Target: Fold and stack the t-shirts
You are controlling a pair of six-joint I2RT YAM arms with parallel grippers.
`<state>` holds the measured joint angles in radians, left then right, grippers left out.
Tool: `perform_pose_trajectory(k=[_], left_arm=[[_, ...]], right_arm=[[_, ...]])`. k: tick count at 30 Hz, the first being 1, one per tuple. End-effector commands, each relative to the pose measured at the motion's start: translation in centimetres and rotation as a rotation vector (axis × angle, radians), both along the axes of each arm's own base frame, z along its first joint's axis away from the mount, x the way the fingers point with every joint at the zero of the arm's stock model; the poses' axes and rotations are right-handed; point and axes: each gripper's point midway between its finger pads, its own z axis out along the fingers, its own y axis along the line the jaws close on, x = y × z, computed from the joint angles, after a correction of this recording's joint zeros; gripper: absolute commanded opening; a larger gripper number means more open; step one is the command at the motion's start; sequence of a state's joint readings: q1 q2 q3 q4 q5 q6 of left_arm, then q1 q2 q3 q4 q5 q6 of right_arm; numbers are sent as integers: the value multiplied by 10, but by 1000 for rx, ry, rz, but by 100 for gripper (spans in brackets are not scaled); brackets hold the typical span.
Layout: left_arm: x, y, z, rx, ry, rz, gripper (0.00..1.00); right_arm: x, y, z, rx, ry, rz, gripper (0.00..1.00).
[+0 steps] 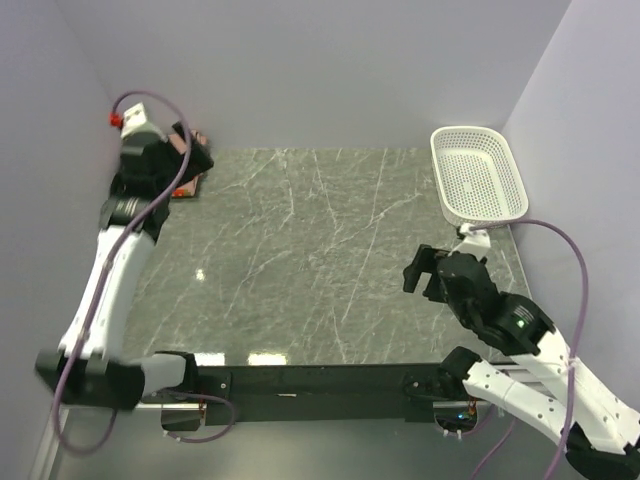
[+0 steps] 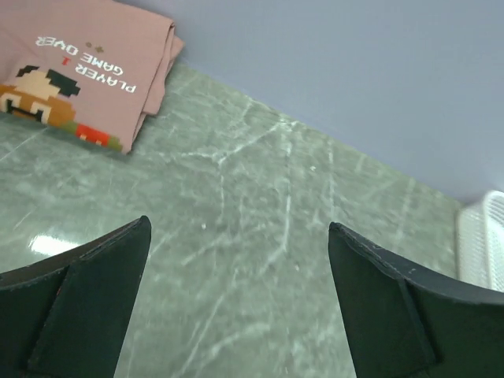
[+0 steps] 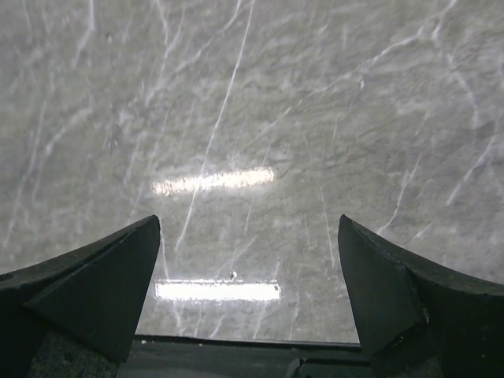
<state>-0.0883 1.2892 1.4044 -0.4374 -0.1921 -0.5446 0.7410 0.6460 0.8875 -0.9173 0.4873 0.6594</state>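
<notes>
A folded salmon-pink t-shirt (image 2: 87, 63) with a pixel cartoon print and white text lies on the marble table at the far left corner, against the back wall. From above only a sliver of the t-shirt (image 1: 188, 186) shows under the left arm. My left gripper (image 2: 238, 224) is open and empty, hovering over bare marble to the right of the shirt; in the top view the left gripper (image 1: 192, 150) sits at the back left corner. My right gripper (image 3: 249, 220) is open and empty above the table's right half, seen from above as the right gripper (image 1: 425, 270) at the near right.
A white mesh basket (image 1: 478, 175) stands at the back right corner, and its rim (image 2: 482, 244) shows at the right edge of the left wrist view. Grey walls enclose the table (image 1: 300, 260) on the left, back and right.
</notes>
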Motion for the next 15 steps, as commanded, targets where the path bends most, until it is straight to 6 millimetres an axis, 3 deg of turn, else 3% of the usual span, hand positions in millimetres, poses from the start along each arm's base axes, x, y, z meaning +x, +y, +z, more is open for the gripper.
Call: perform_pose_trajectory(k=[1,2,4,7,11,15], left_arm=[[-64,-1,15,-39,-35,-23,99],[-89,0,22,-37,-77,-32,99],[-118,7,18,-19,-75,-17,99],[-175,20,15,-1,-137,23,100],[-221,45,-1,10,-140,150,99],[-240,65,-22,4,-135,272,99]], right_arm=[[-2,-25,25,41,-95,-116,100],[-1,-27,30,55,-124,-122,100],[-3,-32,37,72,-170,-121,100],[-3,-41,52,107,-253,-151,100],[-5,-53,61,133,-330,-185,100],[-8,-61,64,146,-399,-189,100]])
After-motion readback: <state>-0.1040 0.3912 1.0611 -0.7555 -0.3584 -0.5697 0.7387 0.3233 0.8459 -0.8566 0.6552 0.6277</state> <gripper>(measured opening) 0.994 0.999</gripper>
